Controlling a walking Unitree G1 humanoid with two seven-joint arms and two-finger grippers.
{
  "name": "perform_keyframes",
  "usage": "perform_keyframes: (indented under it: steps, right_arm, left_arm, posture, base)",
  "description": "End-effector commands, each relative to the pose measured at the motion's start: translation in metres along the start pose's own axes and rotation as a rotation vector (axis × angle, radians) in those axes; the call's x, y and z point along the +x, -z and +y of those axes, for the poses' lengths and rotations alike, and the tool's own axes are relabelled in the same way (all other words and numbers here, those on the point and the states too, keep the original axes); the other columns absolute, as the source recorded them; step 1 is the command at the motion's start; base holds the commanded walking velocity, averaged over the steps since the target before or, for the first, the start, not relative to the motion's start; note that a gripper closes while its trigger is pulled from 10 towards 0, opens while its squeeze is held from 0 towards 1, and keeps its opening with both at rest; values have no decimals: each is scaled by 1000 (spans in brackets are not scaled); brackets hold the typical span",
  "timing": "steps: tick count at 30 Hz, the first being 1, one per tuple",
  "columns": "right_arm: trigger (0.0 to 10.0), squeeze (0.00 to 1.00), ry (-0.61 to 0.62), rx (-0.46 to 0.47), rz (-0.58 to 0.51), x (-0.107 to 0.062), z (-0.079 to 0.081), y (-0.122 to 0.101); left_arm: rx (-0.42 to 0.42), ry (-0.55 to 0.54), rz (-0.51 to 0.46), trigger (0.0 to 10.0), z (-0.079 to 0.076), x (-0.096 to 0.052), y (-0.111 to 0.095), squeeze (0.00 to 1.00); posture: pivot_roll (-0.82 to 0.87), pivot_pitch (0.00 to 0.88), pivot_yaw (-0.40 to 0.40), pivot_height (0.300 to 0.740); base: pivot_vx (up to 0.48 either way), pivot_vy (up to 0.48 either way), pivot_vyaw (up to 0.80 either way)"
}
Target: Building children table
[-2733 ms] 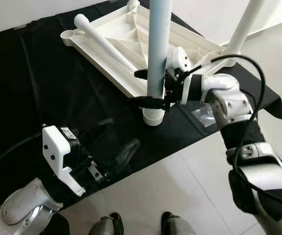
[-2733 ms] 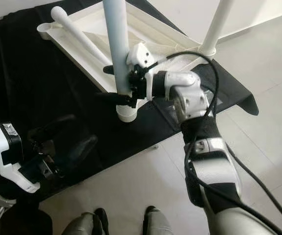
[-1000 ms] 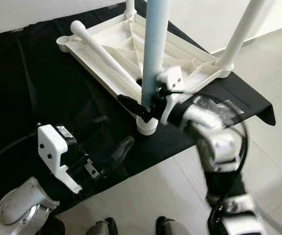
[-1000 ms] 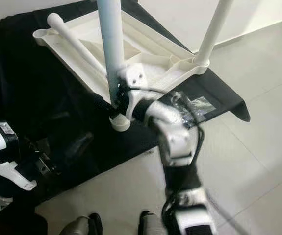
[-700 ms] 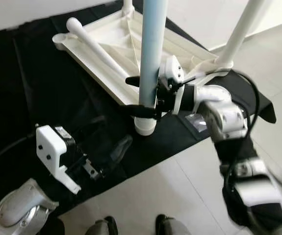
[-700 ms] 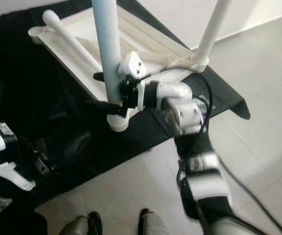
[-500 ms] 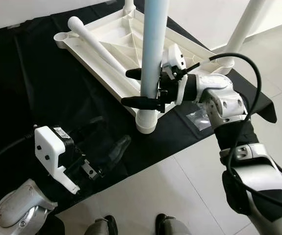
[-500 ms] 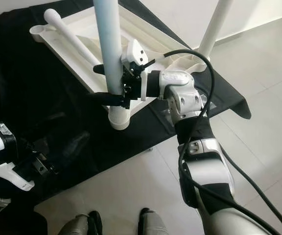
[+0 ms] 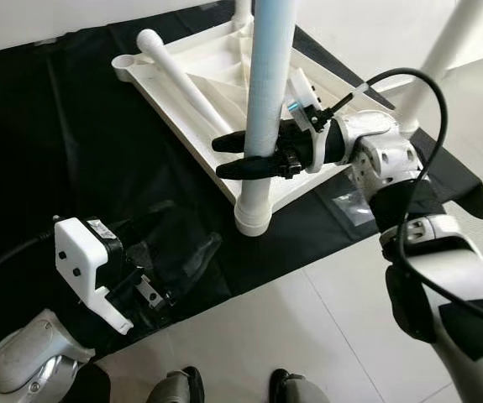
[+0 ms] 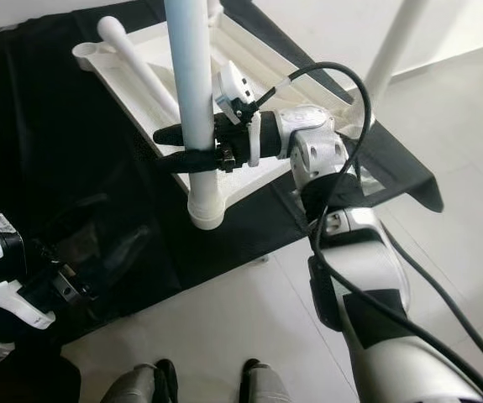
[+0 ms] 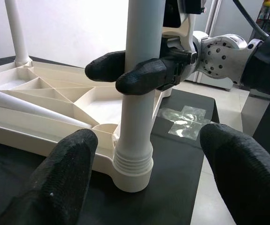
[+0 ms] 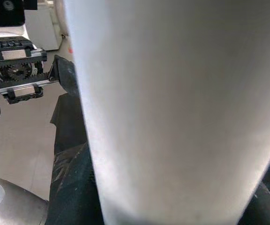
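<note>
At centre, on the black cloth (image 9: 73, 126), the upturned white tabletop (image 9: 216, 92) lies with an upright pale leg (image 9: 266, 101) in its near corner socket. Right claw (image 9: 245, 155) is clamped around that leg. At 8 o'clock, left claw (image 11: 144, 173) hovers, fingers apart. No lettering is legible.

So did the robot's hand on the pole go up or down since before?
Yes, up a little. The right gripper now clamps the pole higher above the socket at its base than 0.5 s ago.
</note>
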State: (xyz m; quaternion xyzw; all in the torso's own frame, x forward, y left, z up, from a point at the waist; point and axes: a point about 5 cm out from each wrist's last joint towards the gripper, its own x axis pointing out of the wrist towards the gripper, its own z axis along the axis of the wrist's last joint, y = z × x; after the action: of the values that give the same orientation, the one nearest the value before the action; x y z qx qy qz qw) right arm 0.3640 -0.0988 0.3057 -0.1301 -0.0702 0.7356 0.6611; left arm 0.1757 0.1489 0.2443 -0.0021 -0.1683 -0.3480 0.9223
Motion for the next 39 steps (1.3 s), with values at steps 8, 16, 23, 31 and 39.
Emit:
perform_keyframes:
  steps: [8,16,23,31,39]
  right_arm:
    - [0,0,150,-96,38,-12,-1,2]
    - [0,0,1085,180,53,29,56,76]
    - [0,0,1177,183,73,44,74,80]
    - [10000,0,1179,99,-39,42,47,48]
    - [10000,1000,719,-53,-138,52,37,5]
  left_arm:
    - [9,18,9,10000,-3,-1,-1,0]
    - [9,18,14,10000,-1,-3,-1,0]
    - [9,30,23,10000,1,-2,0,0]
    - [21,30,12,10000,5,1,-2,0]
    - [18,19,22,10000,6,-1,0,0]
  posture:
    - [53,245,-24,740]
    - [51,263,-8,740]
    - [44,246,11,740]
    - [73,228,29,740]
    - [77,245,23,740]
  base:
    - [0,0,0]
    - [0,0,0]
    - [0,0,0]
    - [0,0,0]
    - [0,0,0]
